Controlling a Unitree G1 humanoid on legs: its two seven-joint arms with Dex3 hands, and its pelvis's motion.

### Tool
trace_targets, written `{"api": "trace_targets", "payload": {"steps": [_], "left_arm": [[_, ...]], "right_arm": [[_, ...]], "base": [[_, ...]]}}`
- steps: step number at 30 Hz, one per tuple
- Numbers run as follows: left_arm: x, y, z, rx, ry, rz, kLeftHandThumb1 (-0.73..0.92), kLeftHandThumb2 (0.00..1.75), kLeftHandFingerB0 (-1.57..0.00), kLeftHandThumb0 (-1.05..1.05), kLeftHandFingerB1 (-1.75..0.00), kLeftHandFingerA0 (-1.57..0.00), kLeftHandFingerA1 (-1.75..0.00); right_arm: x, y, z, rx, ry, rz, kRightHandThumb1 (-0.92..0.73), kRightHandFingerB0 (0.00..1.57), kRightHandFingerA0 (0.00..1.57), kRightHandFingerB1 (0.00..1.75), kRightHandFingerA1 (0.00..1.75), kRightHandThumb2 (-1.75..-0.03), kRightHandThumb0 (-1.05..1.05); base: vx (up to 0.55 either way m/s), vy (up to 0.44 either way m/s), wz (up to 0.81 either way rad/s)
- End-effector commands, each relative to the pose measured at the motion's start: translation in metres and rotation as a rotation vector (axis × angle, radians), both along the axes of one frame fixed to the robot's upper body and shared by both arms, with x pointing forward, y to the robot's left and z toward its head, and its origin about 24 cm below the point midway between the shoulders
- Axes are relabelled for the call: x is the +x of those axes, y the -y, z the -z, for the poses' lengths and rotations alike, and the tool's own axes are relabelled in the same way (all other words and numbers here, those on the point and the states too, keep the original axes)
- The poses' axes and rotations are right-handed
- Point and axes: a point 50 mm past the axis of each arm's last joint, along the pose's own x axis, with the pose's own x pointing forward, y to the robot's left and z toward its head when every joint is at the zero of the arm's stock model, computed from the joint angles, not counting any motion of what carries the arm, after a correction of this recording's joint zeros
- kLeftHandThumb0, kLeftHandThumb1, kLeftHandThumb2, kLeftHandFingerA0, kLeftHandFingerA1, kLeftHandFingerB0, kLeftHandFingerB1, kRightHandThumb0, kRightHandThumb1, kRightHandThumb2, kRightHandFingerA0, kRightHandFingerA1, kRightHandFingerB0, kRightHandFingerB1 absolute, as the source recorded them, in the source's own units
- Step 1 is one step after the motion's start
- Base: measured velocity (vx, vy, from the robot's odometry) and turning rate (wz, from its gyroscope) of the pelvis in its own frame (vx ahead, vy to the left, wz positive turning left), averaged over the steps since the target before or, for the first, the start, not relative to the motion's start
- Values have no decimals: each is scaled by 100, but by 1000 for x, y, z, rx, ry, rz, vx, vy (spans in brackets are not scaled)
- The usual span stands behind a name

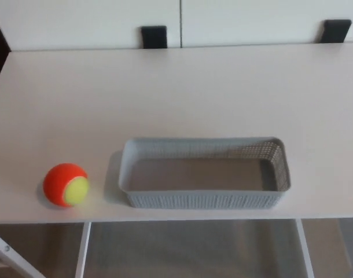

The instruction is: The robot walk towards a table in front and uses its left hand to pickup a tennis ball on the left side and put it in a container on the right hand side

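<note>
An orange and yellow-green tennis ball [65,185] rests on the white table [165,92] near its front edge, at the left. To its right stands a long grey perforated basket [203,198], with nothing inside it that I can see. A small gap separates the ball from the basket's left end. Neither of my hands shows in the head view.
White panels with two black brackets [154,36] [336,30] line the table's far edge. Below the front edge I see the white table legs [82,249] and the grey floor. A dark gap lies past the table's left end.
</note>
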Motion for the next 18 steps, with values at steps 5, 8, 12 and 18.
{"api": "trace_targets", "payload": {"steps": [5,8,12,18], "left_arm": [[4,-5,-3,39,9,27,66,60,-38,-21,-34,-48,-41],[5,-5,-3,32,9,13,64,60,-39,-20,-35,-49,-41],[6,-4,-4,36,16,26,64,60,-39,-22,-35,-49,-43],[8,-4,-5,38,17,35,64,60,-39,-22,-34,-48,-42]], "right_arm": [[2,1,-2,-17,-7,-22,-52,49,67,51,58,-80,-47],[3,2,0,-12,-13,-6,-52,50,67,51,57,-79,-45],[4,2,0,-18,-8,-14,-52,52,68,52,57,-78,-43],[6,2,-1,-20,-2,-13,-61,57,74,40,44,-57,-36]], "base": [[35,37,-5],[62,151,-7],[-47,230,2],[0,23,6]]}}
